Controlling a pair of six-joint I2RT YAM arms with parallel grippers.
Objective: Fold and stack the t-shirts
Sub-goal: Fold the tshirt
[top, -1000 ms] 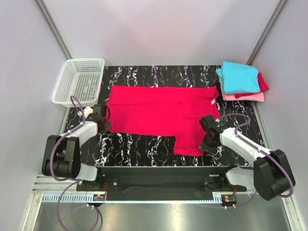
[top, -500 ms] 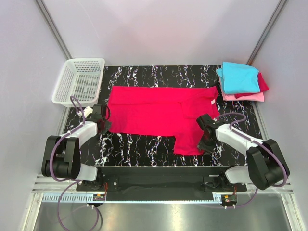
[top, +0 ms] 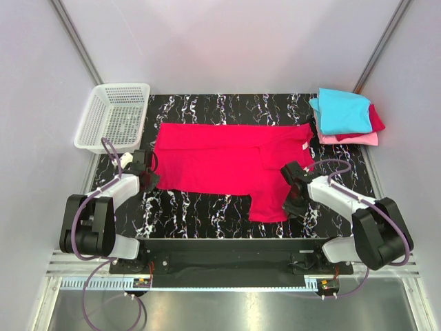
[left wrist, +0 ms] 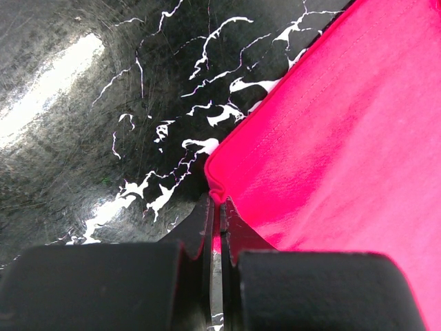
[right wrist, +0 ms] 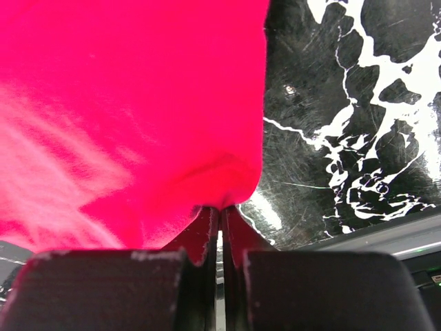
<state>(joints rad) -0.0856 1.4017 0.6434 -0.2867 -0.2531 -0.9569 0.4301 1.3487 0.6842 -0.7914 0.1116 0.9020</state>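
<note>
A crimson-red t-shirt [top: 220, 160] lies spread on the black marbled table, a white neck label [top: 304, 145] near its right end. My left gripper [top: 150, 179] is shut on the shirt's near-left corner [left wrist: 222, 181]. My right gripper [top: 292, 201] is shut on the right edge of the shirt's near flap [right wrist: 172, 138]. A folded stack sits at the far right: cyan shirt [top: 342, 110] on top, dark red [top: 374, 119] and pink [top: 351, 138] under it.
A white mesh basket [top: 114, 116] stands at the far left, off the table's corner. Grey walls close in on both sides. The table's near edge [right wrist: 386, 234] shows in the right wrist view.
My right gripper has shifted slightly left and inward with the shirt's edge. The left arm has not moved.
</note>
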